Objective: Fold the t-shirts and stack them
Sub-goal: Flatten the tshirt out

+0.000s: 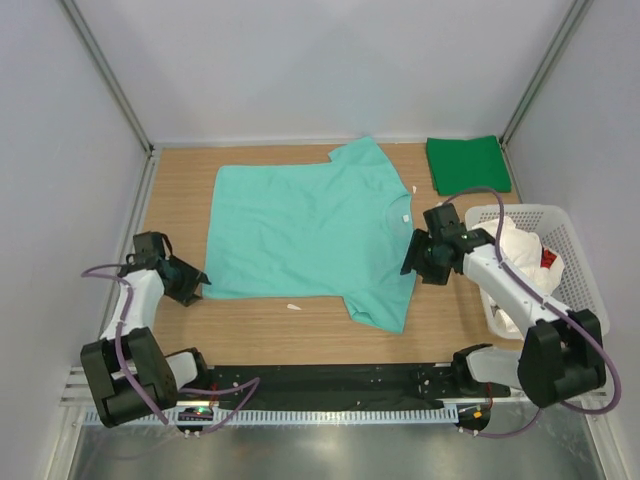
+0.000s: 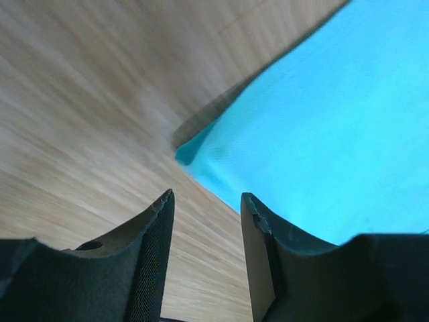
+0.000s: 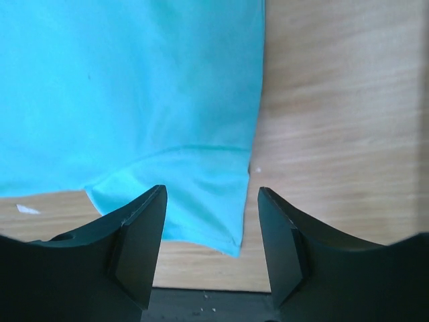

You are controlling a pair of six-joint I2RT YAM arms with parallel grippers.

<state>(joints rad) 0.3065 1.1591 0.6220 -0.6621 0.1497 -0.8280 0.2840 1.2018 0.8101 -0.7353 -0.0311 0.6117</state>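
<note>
left hand (image 2: 204, 201) open, right hand (image 3: 212, 194) open, empty

The top external camera sits high above and behind the arm bases, facing down and forward over the whole table (image 1: 180, 190) (side walls included). The left wrist camera rides low, just behind the left gripper (image 2: 204, 201). It looks at a slant across the wood to a hem corner (image 2: 184, 153) of the mint-teal t-shirt (image 1: 300, 225), very near and blurred. The right wrist camera looks more steeply down past the right gripper (image 3: 211, 194) onto the same shirt's sleeve (image 3: 194, 188), from somewhat farther off. All three views share that shirt and the wood beside it; the two wrist views take opposite ends of it.
</note>
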